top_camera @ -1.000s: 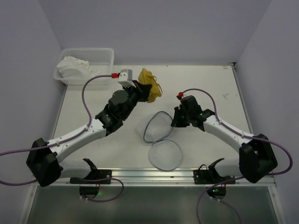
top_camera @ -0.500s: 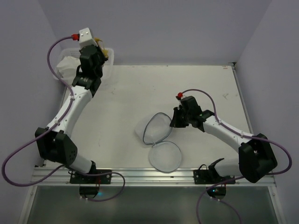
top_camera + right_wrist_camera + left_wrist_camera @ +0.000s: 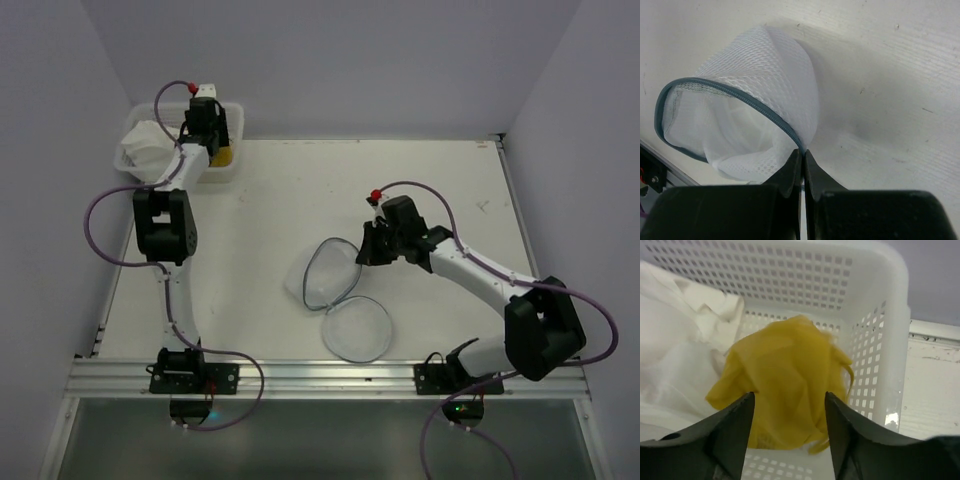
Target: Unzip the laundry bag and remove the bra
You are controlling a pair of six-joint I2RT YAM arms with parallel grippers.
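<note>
The left arm reaches to the far left corner of the bench. A white plastic basket full of little holes sits there. The left fingers hang over the inside of the basket and are spread wide apart. The yellow bra lies crumpled in the basket below them, in line with the gap between the two fingers. It looks as if the fingers are not touching the bra, but the view is too close to be sure. The bra sits close to the right wall of the basket. A white cloth lies on its left side and touches it. From above, only a small bit of yellow shows under the left arm.

The white mesh laundry bag lies near the middle of the bench, a little toward the near edge. It is unzipped and open like a shell, with two round halves joined at one spot. One half lies flat, close to the near edge. The other half is tipped up, with its open side showing. A grey-blue zip rim runs around the open edge.

The right arm comes in from the near right corner. The right fingers are pressed together and pinch the zip rim on the right side of the tipped-up half. The bag and the basket are well apart.
</note>
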